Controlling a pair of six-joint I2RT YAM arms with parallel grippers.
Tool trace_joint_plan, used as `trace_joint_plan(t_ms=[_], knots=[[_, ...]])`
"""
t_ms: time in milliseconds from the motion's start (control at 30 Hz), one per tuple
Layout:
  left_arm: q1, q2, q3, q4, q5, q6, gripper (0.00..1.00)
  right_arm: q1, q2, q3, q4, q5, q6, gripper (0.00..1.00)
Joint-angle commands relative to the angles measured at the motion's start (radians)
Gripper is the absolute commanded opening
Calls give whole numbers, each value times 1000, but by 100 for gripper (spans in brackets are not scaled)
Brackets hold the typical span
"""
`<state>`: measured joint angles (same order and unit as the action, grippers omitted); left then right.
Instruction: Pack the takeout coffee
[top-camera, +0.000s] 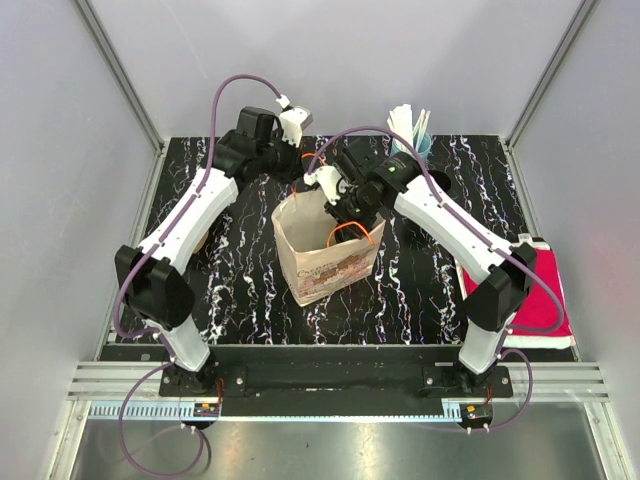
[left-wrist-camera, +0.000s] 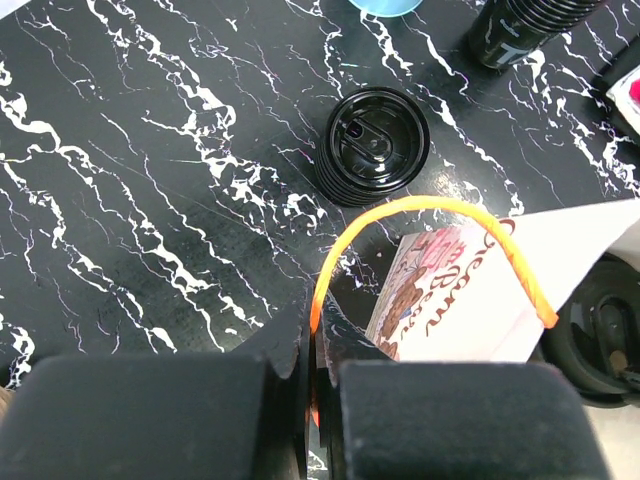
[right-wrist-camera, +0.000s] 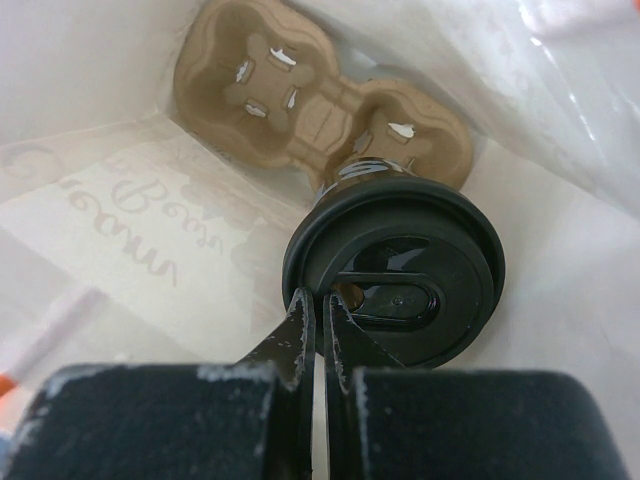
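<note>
A printed paper bag (top-camera: 325, 255) stands open at mid-table. My left gripper (left-wrist-camera: 318, 345) is shut on its orange rear handle (left-wrist-camera: 430, 205), holding that side up; from above this gripper (top-camera: 297, 178) sits at the bag's back-left rim. My right gripper (top-camera: 345, 212) reaches down into the bag. Inside, a black-lidded coffee cup (right-wrist-camera: 395, 275) hangs from my right gripper above a brown pulp carrier (right-wrist-camera: 300, 100) on the bag's floor. The right gripper (right-wrist-camera: 320, 305) is shut on the lid's near rim.
A stack of black lids (left-wrist-camera: 376, 145) lies on the marble top behind the bag, with stacked black cups (left-wrist-camera: 520, 25) further back. A blue cup of white sticks (top-camera: 412, 135) stands at the back. A red cloth (top-camera: 540, 290) lies at the right edge.
</note>
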<state>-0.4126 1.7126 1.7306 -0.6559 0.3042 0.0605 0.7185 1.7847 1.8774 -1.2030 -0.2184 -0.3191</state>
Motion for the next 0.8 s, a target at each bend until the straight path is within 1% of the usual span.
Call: trace_joint_plan(t_ms=[0,533,767], knots=[[8,7,44,48,-25,-18,0,15,21,6,-27,22,-21,0],[9,-2,32,58,-17,-28,0,21,44,14,-36,62,-31,0],[8,-7,29,59,-13,-28,0,21,35,-7,11,57,-34,0]])
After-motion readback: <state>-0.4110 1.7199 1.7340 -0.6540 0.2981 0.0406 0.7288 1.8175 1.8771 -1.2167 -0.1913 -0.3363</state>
